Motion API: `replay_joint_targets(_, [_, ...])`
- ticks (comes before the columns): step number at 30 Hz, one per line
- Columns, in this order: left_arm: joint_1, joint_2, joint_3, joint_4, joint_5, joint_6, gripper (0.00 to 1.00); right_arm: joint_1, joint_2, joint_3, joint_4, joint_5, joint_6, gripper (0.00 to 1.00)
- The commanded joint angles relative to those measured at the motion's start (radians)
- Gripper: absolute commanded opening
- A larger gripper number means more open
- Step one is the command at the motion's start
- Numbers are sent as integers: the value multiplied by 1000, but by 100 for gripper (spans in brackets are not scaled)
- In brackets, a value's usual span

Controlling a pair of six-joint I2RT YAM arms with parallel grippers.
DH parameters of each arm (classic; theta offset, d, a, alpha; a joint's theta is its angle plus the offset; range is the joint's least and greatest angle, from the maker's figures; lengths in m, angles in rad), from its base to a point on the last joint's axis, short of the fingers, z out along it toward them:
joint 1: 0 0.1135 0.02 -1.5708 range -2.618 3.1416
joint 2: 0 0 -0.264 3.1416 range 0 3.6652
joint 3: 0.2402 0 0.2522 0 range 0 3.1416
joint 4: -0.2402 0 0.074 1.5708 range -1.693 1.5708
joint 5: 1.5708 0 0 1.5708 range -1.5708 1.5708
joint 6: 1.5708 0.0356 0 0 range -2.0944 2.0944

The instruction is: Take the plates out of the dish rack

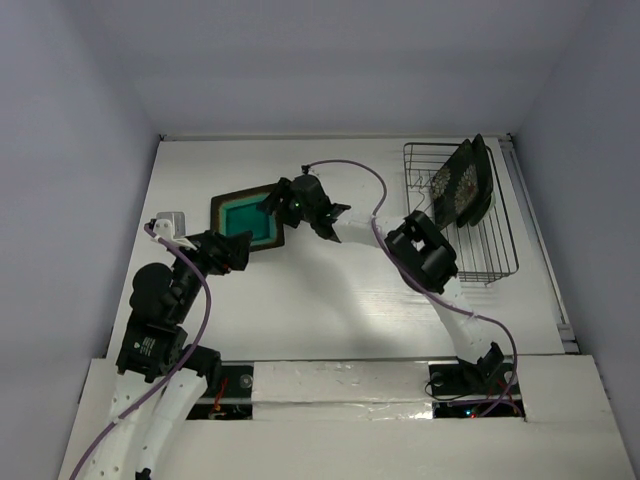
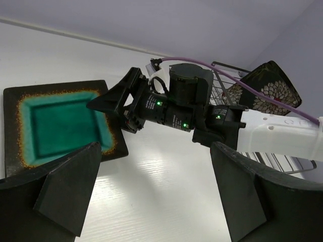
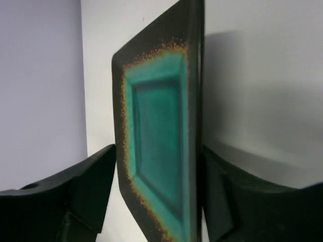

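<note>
**Top external view.** The teal plate [image 1: 246, 222] rests on the table [image 1: 330, 300] left of centre, near the rear edge and well apart from the dish rack [image 1: 480, 250]. It is square, with a dark rim and an orange-speckled border around a teal centre. The rack stands at the right rear corner, close to the table's right edge. A black floral plate [image 1: 462, 185] stands tilted in the rack. Bare tabletop runs between the teal plate and the rack, and across the near half.

The right arm rises from its base to an elbow just beside the rack. Its forearm runs left and brings the right gripper [image 1: 272, 203] to the teal plate's right edge. The left arm is folded, with the left gripper [image 1: 238, 252] just beside the plate's near edge.

**Left wrist view.** The left gripper's fingers [image 2: 70, 186] are spread wide over bare table, with nothing between them. The teal plate lies to the left. The tip of the right gripper overlaps the plate's right rim. The floral plate leans in the rack behind.

**Right wrist view.** The plate's rim passes between the right gripper's fingers [image 3: 86, 191], one on the glazed face and one on the underside. Both sit close against the rim, but whether they press on it cannot be told.
</note>
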Motion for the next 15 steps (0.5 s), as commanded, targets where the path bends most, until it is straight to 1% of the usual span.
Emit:
replay_joint_targets(1, [-5, 8, -9, 36, 16, -1, 87, 7, -63, -1, 101, -15, 7, 70])
replay_joint_targets(2, [-5, 6, -9, 35, 16, -1, 87, 7, -66, -2, 70, -17, -14, 78])
replay_joint_targets(4, [-5, 6, -10, 38, 18, 1, 87, 7, -78, 18, 10, -6, -72, 88])
replay_joint_targets(5, [-5, 9, -10, 36, 18, -1, 87, 7, -84, 25, -55, 18, -92, 94])
replay_joint_targets(6, [-5, 9, -9, 36, 18, 1, 87, 7, -93, 27, -79, 31, -112, 97])
replay_joint_targets(7, [-5, 9, -10, 36, 19, 1, 87, 7, -113, 26, -99, 34, -132, 98])
replay_joint_targets(8, [-5, 12, -10, 38, 21, 1, 87, 7, -123, 27, -144, 79, -170, 100])
replay_joint_targets(15, [-5, 6, -9, 36, 21, 1, 87, -2, -236, -19, -266, 207, -325, 100])
